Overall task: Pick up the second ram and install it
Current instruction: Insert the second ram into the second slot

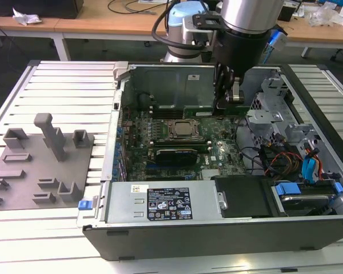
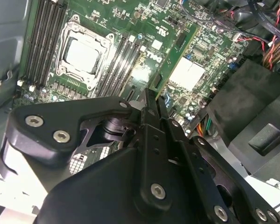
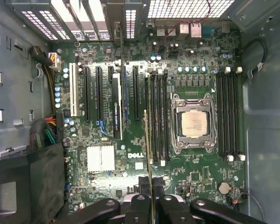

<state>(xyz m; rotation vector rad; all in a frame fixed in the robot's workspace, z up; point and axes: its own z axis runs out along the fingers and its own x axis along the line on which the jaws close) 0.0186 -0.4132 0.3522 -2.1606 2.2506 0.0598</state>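
The hand is clamped on the second ram, a thin green stick held edge-on between its fingertips above the motherboard. Just beyond the hand lie the dark memory slots, and past them the CPU socket. In the exterior view the hand hangs inside the open computer case.
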